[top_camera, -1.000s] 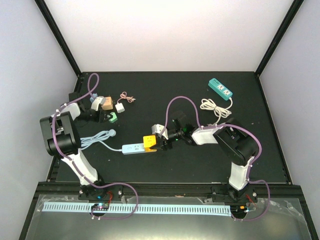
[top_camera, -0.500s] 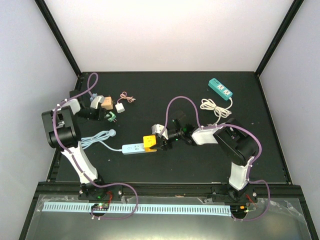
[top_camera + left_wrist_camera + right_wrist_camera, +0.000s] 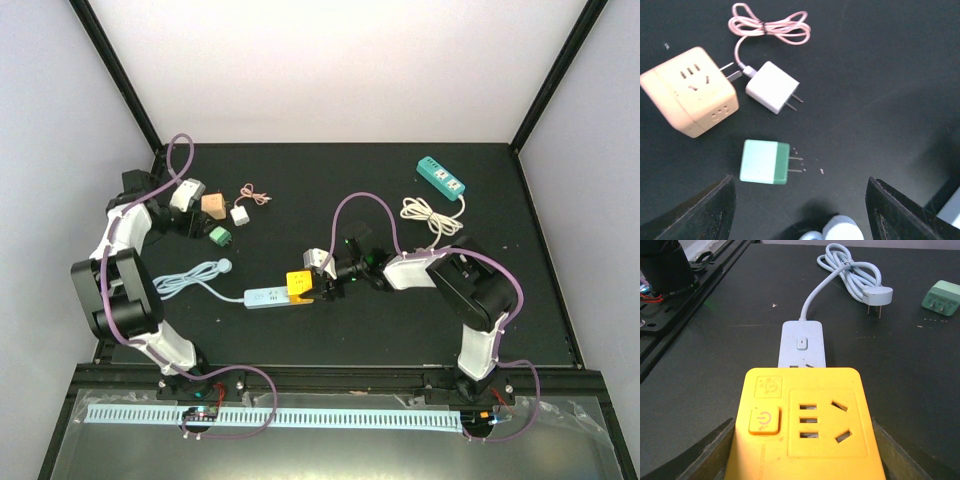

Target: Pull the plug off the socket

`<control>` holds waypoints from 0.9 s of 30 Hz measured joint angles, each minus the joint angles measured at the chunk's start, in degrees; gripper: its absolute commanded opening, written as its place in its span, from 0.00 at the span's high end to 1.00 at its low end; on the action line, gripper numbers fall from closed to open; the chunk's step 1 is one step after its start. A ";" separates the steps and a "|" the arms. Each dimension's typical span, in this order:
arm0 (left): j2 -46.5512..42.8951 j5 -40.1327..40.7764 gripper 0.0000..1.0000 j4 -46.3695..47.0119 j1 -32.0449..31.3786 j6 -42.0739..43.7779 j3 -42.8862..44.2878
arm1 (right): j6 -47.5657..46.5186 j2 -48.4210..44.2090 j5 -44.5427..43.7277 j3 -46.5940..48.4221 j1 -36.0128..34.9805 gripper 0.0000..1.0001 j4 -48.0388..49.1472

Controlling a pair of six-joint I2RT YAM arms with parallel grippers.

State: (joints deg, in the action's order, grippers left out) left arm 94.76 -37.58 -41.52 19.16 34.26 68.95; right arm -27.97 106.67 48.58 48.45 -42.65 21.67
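A yellow plug block sits plugged into the end of the light blue socket strip, left of the table's middle. My right gripper is shut on the yellow block, one finger against each side. The left gripper is open and holds nothing, hovering above the far left of the table. Below it a green plug lies loose on the table with its prongs free.
A beige cube adapter and a white charger with a pink cable lie near the green plug. The strip's pale cord coils to its left. A teal power strip and a white cable lie far right.
The left gripper has opened, let go of the green plug, and drawn back toward the far left corner. The right gripper and the yellow block have not moved.
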 measured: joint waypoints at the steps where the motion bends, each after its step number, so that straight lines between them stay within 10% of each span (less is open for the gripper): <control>1: -1.75 -0.13 0.28 -0.46 -0.28 1.40 -0.59 | 0.00 0.00 0.00 0.00 0.00 0.98 0.00; 14: -16.28 1.60 0.41 -6.62 -16.96 21.70 -18.32 | 0.02 0.00 0.00 -0.04 0.00 0.98 0.15; 27: -12.17 7.50 0.47 -2.01 -29.99 18.16 -21.22 | 0.04 -0.13 -0.20 -0.70 -0.02 0.99 1.29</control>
State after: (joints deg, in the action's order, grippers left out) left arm 82.59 -30.09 -43.53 -10.83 52.42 47.72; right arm -27.92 106.54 48.38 47.75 -42.68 22.96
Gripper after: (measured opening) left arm 0.533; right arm 0.631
